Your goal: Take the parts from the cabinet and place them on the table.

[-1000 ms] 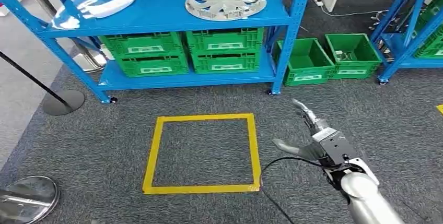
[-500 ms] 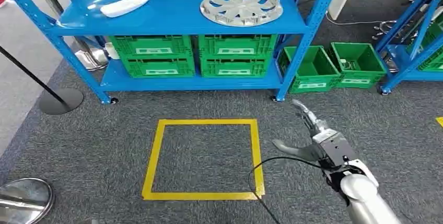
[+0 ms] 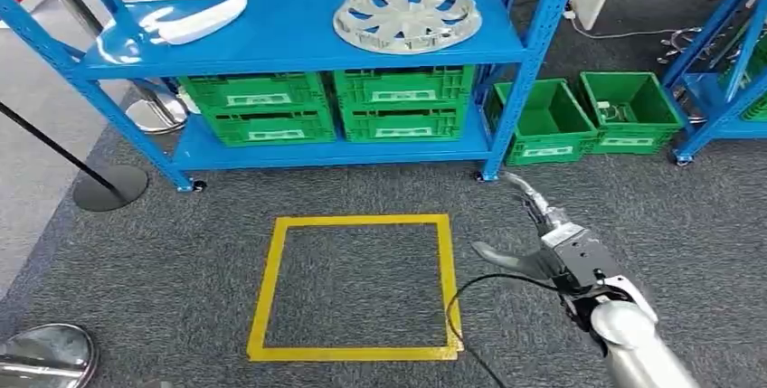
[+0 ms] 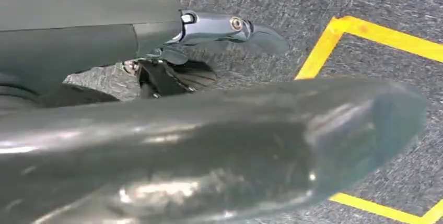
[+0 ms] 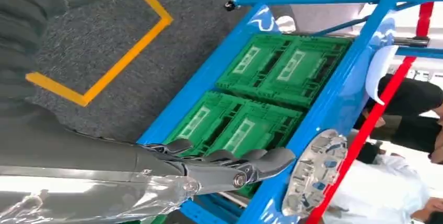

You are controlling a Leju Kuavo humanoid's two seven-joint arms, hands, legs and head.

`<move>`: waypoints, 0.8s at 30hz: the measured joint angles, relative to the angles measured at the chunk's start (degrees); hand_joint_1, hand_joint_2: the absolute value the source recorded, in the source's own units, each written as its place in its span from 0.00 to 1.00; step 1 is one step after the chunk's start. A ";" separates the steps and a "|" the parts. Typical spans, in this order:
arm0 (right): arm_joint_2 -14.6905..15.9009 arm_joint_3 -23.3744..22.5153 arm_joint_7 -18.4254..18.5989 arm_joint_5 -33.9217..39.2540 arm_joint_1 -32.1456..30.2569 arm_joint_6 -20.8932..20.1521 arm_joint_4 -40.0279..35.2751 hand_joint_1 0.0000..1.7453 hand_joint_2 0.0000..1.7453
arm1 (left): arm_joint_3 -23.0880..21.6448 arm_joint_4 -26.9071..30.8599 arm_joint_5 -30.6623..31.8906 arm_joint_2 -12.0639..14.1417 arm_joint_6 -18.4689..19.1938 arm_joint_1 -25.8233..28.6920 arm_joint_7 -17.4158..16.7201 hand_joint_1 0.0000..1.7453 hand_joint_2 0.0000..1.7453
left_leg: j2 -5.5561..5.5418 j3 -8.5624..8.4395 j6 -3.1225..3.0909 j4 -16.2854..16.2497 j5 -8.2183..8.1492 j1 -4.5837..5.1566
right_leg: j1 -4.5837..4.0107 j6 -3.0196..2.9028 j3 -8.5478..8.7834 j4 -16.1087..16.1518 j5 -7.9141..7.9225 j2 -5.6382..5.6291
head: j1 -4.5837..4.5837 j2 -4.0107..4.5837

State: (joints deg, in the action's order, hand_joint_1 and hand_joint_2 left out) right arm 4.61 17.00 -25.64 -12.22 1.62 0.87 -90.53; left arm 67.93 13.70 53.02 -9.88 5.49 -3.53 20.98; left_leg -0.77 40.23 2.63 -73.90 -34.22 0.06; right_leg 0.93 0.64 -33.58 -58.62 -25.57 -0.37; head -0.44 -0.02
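Observation:
A silver wheel cover (image 3: 404, 17) lies on the top shelf of the blue cabinet (image 3: 289, 44), with a white curved part (image 3: 201, 19) to its left. My right hand (image 3: 543, 236) hovers open over the carpet, right of the cabinet's front corner post and well below the shelf, holding nothing. The right wrist view shows its fingers (image 5: 235, 169) stretched out toward the cabinet, with the wheel cover (image 5: 313, 174) and the white part (image 5: 379, 72) beyond them. My left hand (image 4: 209, 93) hangs open above the carpet with nothing in it.
Green crates (image 3: 326, 103) fill the lower shelf. Two green bins (image 3: 583, 117) stand on the floor to the right, near a second blue rack (image 3: 724, 62). A yellow tape square (image 3: 357, 284) marks the carpet. A stanchion base (image 3: 108, 187) stands at left. A person (image 5: 402, 114) stands behind the cabinet.
The whole picture has shifted as the camera moved; the cabinet now sits slightly lower and more centred. My right hand keeps the same open pose.

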 joint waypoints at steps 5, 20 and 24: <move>-0.07 0.00 2.18 -1.46 -0.08 1.76 0.00 0.00 1.00 | 0.00 0.00 -0.04 0.00 0.02 0.18 -0.15 0.00 0.00 | 0.25 -4.00 -0.74 14.95 12.90 0.01 | 0.04 0.56 2.89 0.18 -2.24 -0.04 | 0.00 0.00; -0.48 0.02 5.97 -4.09 -0.57 5.75 0.22 0.00 1.00 | 0.00 0.00 -0.28 -0.37 -0.04 0.31 -0.70 0.00 0.00 | -0.24 -10.70 -3.35 17.91 7.70 0.36 | -0.35 2.28 -3.33 -2.89 1.71 0.02 | -0.17 0.00; -0.50 0.02 6.38 -4.00 -0.73 5.92 0.42 0.00 1.00 | 0.00 0.00 -0.24 -0.53 -0.13 0.26 -0.81 0.00 0.00 | -0.35 -10.93 -2.08 17.53 7.08 0.59 | -0.75 0.90 -2.74 -0.06 2.72 -0.09 | -0.20 0.00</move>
State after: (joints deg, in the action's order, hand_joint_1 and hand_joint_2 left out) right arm 4.11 17.03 -19.26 -16.22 0.89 6.80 -90.12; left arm 67.93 13.70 52.78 -10.40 5.35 -3.27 20.17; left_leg -1.12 29.30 0.54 -56.37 -27.15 0.66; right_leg 0.18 1.54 -36.32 -58.68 -22.85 -0.46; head -0.63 -0.02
